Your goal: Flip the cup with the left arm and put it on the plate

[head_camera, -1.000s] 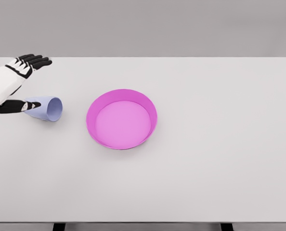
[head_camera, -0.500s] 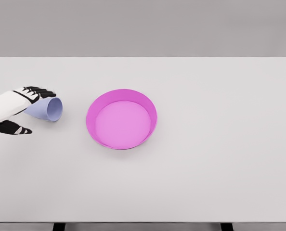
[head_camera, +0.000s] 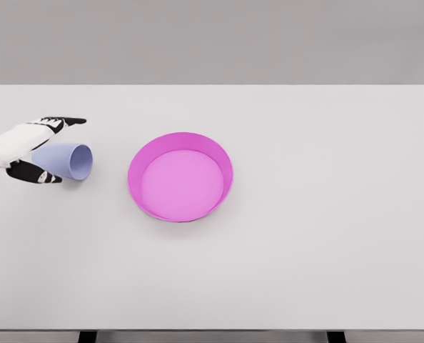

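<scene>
Your left robot hand [head_camera: 28,146] straddles the cup's [head_camera: 68,159] base, fingers spread, seemingly not gripping; the plate [head_camera: 180,176] sits right.

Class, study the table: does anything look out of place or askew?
Yes: the lilac cup lies on its side, mouth facing the pink plate, left of it on the table. The left hand brackets it.

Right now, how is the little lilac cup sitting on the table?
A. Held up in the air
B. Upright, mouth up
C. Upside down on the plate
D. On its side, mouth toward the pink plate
D: the cup lies on its side, its open mouth facing the pink plate.
</scene>
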`<state>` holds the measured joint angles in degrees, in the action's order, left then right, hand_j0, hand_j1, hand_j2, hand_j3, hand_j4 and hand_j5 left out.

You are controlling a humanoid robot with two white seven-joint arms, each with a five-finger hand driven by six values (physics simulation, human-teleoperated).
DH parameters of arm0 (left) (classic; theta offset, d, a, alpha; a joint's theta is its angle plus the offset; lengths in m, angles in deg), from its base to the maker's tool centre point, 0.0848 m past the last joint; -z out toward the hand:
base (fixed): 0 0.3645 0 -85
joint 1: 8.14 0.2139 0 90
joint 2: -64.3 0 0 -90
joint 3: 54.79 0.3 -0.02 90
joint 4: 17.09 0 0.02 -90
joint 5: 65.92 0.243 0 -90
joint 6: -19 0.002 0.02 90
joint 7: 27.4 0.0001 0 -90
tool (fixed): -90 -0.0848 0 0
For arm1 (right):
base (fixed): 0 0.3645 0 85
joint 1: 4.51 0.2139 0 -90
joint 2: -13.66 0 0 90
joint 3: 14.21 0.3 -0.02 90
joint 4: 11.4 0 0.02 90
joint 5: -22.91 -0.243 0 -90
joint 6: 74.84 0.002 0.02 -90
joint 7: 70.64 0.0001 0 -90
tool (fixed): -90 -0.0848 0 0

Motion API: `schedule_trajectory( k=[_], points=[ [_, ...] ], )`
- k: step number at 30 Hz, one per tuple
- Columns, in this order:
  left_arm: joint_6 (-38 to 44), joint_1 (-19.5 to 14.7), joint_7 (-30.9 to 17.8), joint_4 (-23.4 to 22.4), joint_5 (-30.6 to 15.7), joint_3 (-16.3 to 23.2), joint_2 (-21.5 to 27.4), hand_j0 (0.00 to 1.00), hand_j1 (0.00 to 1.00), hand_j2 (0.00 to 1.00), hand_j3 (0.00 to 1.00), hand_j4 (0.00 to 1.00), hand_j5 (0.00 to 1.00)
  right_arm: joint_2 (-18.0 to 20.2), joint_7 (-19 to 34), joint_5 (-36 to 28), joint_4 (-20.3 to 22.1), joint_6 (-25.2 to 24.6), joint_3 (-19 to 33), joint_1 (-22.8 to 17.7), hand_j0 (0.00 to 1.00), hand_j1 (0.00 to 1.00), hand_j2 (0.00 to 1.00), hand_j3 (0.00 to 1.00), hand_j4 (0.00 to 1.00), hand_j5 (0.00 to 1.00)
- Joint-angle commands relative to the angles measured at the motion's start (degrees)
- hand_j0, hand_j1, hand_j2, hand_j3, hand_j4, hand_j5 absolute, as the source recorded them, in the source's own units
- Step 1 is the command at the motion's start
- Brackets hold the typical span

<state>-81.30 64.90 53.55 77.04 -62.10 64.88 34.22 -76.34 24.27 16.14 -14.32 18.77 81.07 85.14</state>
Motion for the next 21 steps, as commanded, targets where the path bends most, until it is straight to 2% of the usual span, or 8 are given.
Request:
schedule_trajectory(
  k=[1,7,17,21],
  points=[
    [1.1,0.0,0.0,-0.2,-1.4,0.4,-0.1,1.0,1.0,1.0,1.0,1.0,1.0,0.0,0.0,0.0,0.0,0.0,0.0,0.0,1.0,1.0,1.0,1.0,1.0,1.0],
    [2.9,0.0,0.0,-0.4,-1.4,1.7,-0.2,1.0,1.0,1.0,1.0,1.0,1.0,0.0,0.0,0.0,0.0,0.0,0.0,0.0,1.0,1.0,1.0,1.0,1.0,1.0],
    [7.0,-0.6,0.1,-3.9,-0.8,2.1,-0.7,1.0,1.0,1.0,1.0,1.0,1.0,0.0,0.0,0.0,0.0,0.0,0.0,0.0,1.0,1.0,1.0,1.0,1.0,1.0],
    [7.0,-1.6,0.2,-6.2,0.9,2.1,-4.5,1.0,1.0,1.0,1.0,1.0,1.0,0.0,0.0,0.0,0.0,0.0,0.0,0.0,1.0,1.0,1.0,1.0,1.0,1.0]
  ],
)
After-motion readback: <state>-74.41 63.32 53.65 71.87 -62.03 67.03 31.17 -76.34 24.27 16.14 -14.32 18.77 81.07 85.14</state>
